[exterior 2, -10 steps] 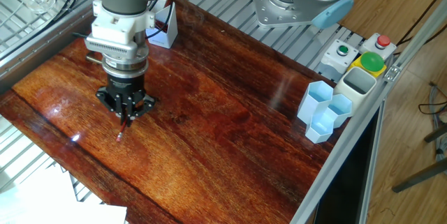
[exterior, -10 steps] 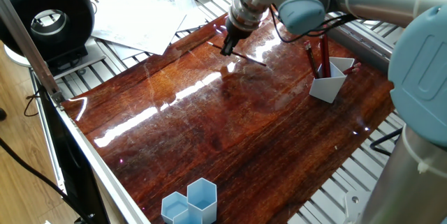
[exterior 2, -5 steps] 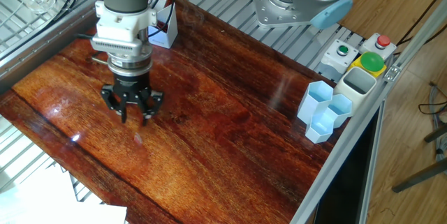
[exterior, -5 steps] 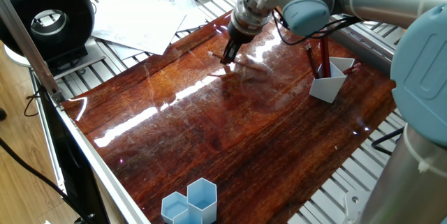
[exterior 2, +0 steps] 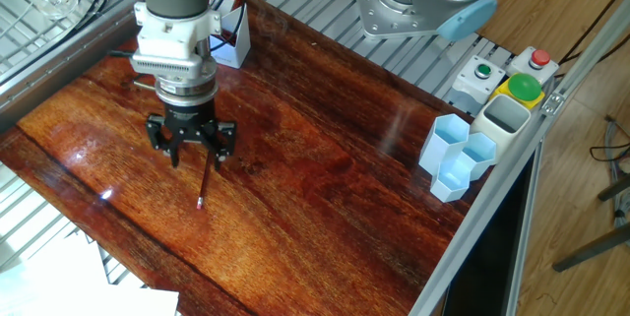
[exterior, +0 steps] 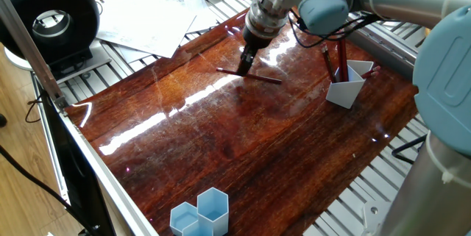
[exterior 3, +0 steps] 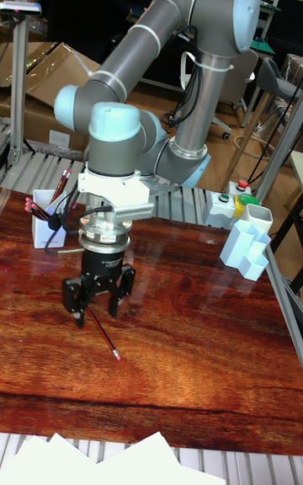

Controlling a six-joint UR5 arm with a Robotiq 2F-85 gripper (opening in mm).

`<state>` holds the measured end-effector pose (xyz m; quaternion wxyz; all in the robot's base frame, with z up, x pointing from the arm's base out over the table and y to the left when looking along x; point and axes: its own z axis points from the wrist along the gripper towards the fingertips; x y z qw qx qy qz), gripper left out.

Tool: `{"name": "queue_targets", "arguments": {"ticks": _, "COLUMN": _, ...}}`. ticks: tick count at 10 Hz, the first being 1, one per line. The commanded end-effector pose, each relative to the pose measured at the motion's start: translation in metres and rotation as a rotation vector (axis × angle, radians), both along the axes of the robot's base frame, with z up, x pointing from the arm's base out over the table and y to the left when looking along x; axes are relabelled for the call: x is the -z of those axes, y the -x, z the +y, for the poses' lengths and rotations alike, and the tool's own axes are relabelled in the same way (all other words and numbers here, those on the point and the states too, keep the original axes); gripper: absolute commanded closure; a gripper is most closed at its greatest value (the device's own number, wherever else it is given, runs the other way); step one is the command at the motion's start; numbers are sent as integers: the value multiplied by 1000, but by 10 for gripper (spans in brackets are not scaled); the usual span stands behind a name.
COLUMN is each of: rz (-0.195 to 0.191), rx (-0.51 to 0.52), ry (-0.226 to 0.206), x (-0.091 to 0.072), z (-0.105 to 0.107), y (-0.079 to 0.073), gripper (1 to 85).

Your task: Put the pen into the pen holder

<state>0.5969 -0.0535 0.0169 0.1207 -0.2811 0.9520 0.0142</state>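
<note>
since pen (exterior 2: pixel 204 180) lies flat on bench (exterior 2: pixel 325 188), my jaws (exterior 2: pixel 191 149) hang spread above its upper end, pinching nothing; pen holder (exterior: pixel 349 83) stands well apart.

One UR5 arm (exterior 3: pixel 160 47), one gripper (exterior 2: pixel 192 146). One pen (exterior 2: pixel 204 180) on the table. One white pen holder (exterior: pixel 349 83) with at least two pens inside. One cluster of light blue hexagonal cups (exterior 2: pixel 459 155). Three button boxes (exterior 2: pixel 507 77).
</note>
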Motion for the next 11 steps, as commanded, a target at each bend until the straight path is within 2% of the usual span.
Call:
{"name": "queue_targets", "arguments": {"ticks": 1, "rz": 141, "rx": 76, "ry": 89, "x": -8, "z": -18, "y": 24, "gripper": 207}}
{"name": "queue_targets", "arguments": {"ticks": 2, "rz": 175, "rx": 99, "ry": 110, "x": -13, "z": -16, "y": 23, "gripper": 207}}
{"name": "queue_targets", "arguments": {"ticks": 3, "rz": 226, "rx": 131, "ry": 130, "x": -23, "z": -8, "y": 20, "gripper": 207}}
{"name": "queue_targets", "arguments": {"ticks": 4, "rz": 252, "rx": 148, "ry": 163, "x": -32, "z": -2, "y": 14, "gripper": 207}}
{"name": "queue_targets", "arguments": {"ticks": 5, "rz": 334, "rx": 162, "ry": 153, "x": -35, "z": 13, "y": 23, "gripper": 213}}
{"name": "queue_targets", "arguments": {"ticks": 6, "rz": 360, "rx": 167, "ry": 129, "x": -33, "z": 29, "y": 17, "gripper": 213}}
{"name": "queue_targets", "arguments": {"ticks": 7, "rz": 395, "rx": 179, "ry": 125, "x": -31, "z": 45, "y": 11, "gripper": 213}}
{"name": "queue_targets", "arguments": {"ticks": 8, "rz": 426, "rx": 185, "ry": 172, "x": -29, "z": 42, "y": 9, "gripper": 223}}
{"name": "queue_targets", "arguments": {"ticks": 9, "rz": 439, "rx": 176, "ry": 230, "x": -27, "z": 30, "y": 6, "gripper": 233}}
{"name": "queue_targets", "arguments": {"ticks": 10, "rz": 536, "rx": 206, "ry": 260, "x": -31, "z": 28, "y": 27, "gripper": 230}}
{"name": "queue_targets", "arguments": {"ticks": 11, "rz": 571, "rx": 285, "ry": 326, "x": -36, "z": 17, "y": 33, "gripper": 233}}
